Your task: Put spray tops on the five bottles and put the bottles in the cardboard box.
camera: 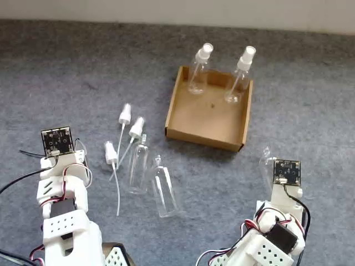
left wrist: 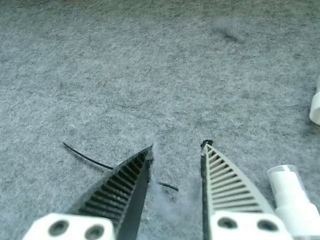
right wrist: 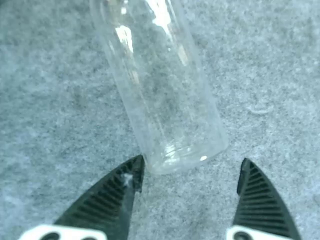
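Cardboard box (camera: 206, 117) held two capped bottles (camera: 197, 75) standing along its far wall. Two bare bottles (camera: 138, 166) and three spray tops (camera: 135, 128) lay on the carpet (camera: 83, 72) beside it. The right wrist view showed the right gripper (right wrist: 191, 164) wide open at the base of a fifth bottle (right wrist: 160, 85), unclamped; the left gripper (left wrist: 177, 147) gaped over carpet, holding nothing.
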